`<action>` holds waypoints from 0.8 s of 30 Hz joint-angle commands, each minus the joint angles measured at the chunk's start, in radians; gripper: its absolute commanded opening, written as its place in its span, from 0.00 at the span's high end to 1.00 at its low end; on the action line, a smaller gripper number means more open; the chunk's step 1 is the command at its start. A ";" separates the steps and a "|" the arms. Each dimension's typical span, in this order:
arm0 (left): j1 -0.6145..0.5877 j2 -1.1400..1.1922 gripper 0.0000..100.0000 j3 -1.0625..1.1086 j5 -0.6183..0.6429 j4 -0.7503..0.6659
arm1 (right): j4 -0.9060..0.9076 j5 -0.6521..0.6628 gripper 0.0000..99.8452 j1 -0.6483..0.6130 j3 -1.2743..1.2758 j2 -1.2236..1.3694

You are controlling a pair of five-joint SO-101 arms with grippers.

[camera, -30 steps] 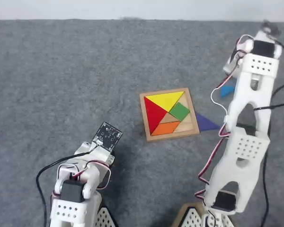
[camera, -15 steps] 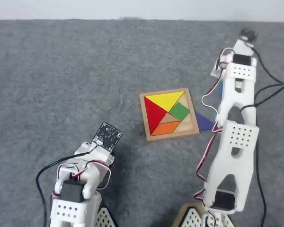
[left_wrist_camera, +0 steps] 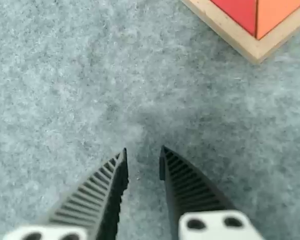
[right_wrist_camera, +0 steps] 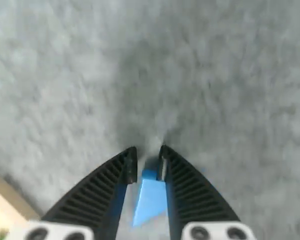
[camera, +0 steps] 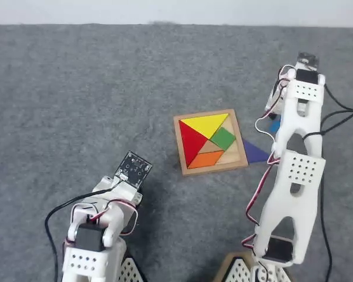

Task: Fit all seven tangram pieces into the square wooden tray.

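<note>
My right gripper is clamped on the blue piece, a flat, smooth wedge pinched between ridged black fingers over the fuzzy grey worktop. My left gripper hangs with its fingers slightly parted near a corner of the square wooden tray. Inside the tray lie a yellow triangle, a red triangle, a green square and an orange parallelogram. A purple triangle lies just beside the tray.
</note>
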 commanded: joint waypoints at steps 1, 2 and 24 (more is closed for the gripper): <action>-0.008 -0.012 0.90 -0.013 -0.011 0.005 | 0.162 0.018 0.91 0.005 -0.052 -0.065; -0.008 -0.012 0.90 -0.013 -0.011 0.005 | 0.199 0.018 0.91 0.005 -0.077 -0.079; -0.008 -0.012 0.90 -0.013 -0.011 0.005 | 0.016 0.577 0.90 -0.051 0.580 -0.865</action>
